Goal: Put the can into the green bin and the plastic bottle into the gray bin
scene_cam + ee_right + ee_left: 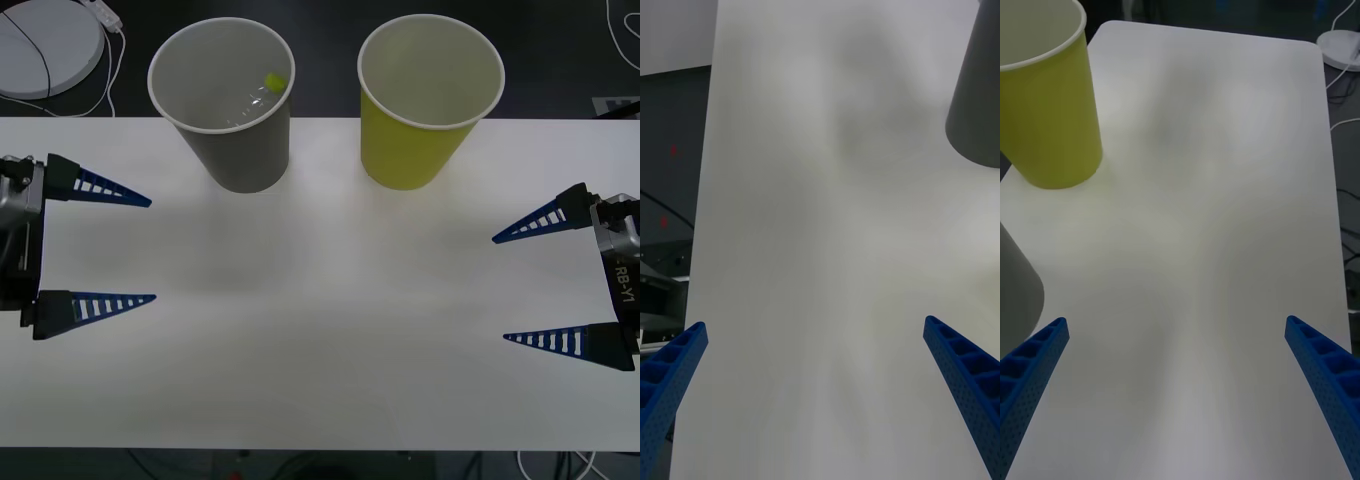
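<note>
Both cups stand upright at the far side of the white bench (pixel 320 340), side by side but apart. The plastic bottle (pixel 255 98) lies inside the gray bin (pixel 222 100), tilted, its lime-green cap leaning against the inner wall near the rim. The green bin (pixel 430 100) shows a pale inside in which I cannot make out a can, though its bottom is shaded, and no can lies on the bench.

The left pincer (pixel 150 248) hovers at the robot's left edge of the bench, fingers spread wide and holding nothing. The right pincer (pixel 497 289) mirrors it on the other side, also wide open and empty. Both sit well apart from the cups.

Judging by this, the bottle half of the job looks done and the arms look parked. The risk from here is mostly clumsiness: paper cups are light and top-heavy, so a fingertip sweeping inward at rim height could tip one and spill the bottle out. A pincer reaching into the gray bin could also catch its rim and drag it
</note>
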Tool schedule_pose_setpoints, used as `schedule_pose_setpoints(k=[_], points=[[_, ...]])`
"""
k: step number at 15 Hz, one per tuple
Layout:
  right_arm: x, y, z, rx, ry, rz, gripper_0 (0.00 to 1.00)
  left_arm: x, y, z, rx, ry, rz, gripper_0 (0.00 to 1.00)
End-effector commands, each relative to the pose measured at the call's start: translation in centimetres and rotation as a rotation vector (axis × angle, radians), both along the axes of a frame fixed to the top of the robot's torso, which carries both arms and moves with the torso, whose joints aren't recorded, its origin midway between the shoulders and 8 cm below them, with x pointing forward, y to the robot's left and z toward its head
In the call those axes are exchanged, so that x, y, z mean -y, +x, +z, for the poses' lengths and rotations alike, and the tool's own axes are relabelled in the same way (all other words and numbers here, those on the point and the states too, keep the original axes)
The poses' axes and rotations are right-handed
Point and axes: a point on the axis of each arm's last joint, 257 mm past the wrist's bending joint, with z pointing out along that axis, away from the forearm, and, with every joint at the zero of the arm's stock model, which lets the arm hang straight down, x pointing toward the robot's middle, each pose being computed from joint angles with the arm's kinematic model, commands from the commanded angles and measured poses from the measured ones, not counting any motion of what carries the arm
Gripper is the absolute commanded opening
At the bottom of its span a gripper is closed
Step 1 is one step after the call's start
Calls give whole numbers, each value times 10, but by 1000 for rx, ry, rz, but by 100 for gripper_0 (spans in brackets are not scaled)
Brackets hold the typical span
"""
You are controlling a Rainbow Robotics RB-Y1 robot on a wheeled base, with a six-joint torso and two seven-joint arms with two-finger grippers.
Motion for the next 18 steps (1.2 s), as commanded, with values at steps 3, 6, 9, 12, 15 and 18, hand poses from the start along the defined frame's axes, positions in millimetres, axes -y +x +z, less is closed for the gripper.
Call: schedule_pose_setpoints(k=[3,6,9,12,15,18], points=[[0,0,0,0,0,0,100,-4,-8,-5,3,1,-10,100],[0,0,0,0,0,0,100,-6,-13,-6,5,4,-10,100],[0,0,0,0,0,0,100,-7,-13,-6,9,5,-13,100],[0,0,0,0,0,0,100,-8,-17,-11,-9,-3,-8,100],[0,0,0,0,0,0,100,-8,-17,-11,-9,-3,-8,100],[0,0,0,0,0,0,100,-8,-17,-11,-9,-3,-8,100]])
